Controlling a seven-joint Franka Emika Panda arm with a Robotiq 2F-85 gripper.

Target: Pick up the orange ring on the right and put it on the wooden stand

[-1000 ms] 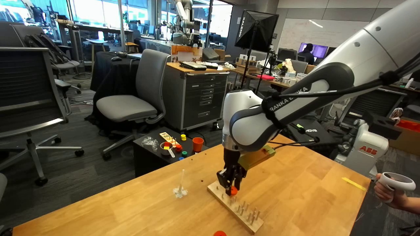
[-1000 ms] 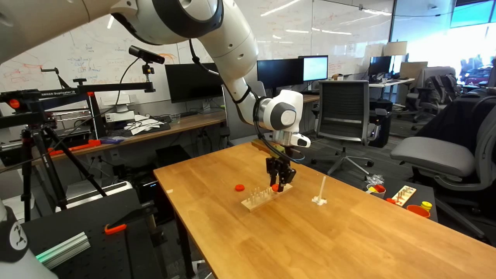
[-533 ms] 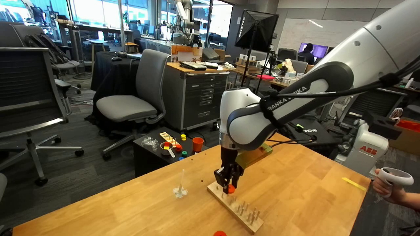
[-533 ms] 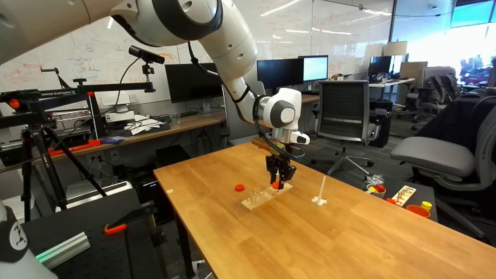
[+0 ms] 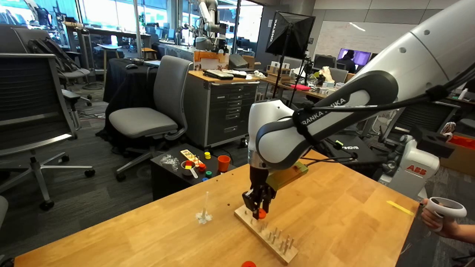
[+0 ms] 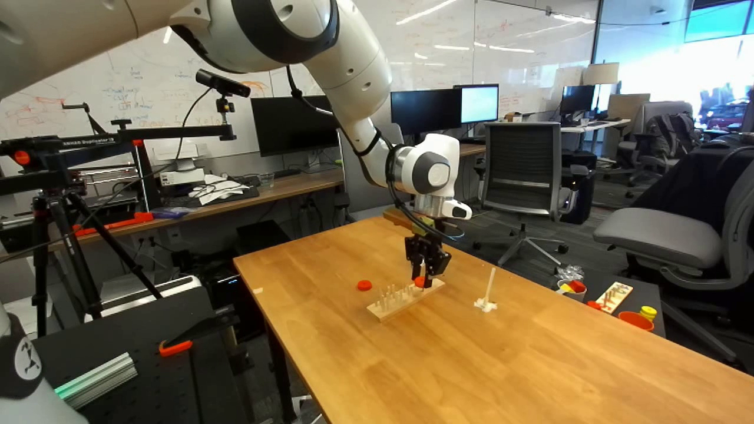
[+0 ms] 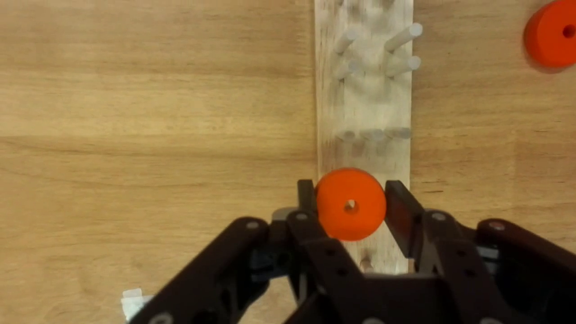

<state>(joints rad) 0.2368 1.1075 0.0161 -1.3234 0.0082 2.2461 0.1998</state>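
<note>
The orange ring point(image 7: 335, 204) is held between the two fingertips of my gripper point(image 7: 351, 202), which touch it on both sides. In both exterior views the gripper point(image 5: 261, 213) point(image 6: 422, 280) points down over one end part of the wooden stand point(image 5: 276, 247) point(image 6: 403, 307). The stand lies flat, with several upright pegs. In the wrist view the stand point(image 7: 369, 101) runs beneath the ring. Something pale shows through the ring's hole; I cannot tell whether it is a peg tip. The ring hides the stand directly below it.
Another orange ring point(image 5: 248, 264) point(image 6: 364, 285) point(image 7: 551, 40) lies on the table beside the stand. A thin pale stick point(image 5: 205, 205) point(image 6: 489, 288) stands upright on a taped base. A low black table with toys stands beyond the table's edge. A person's hand holds a controller point(image 5: 451, 207).
Over the last second my gripper has shifted a little along the stand with the ring still in it. It has barely moved in the last half second.
</note>
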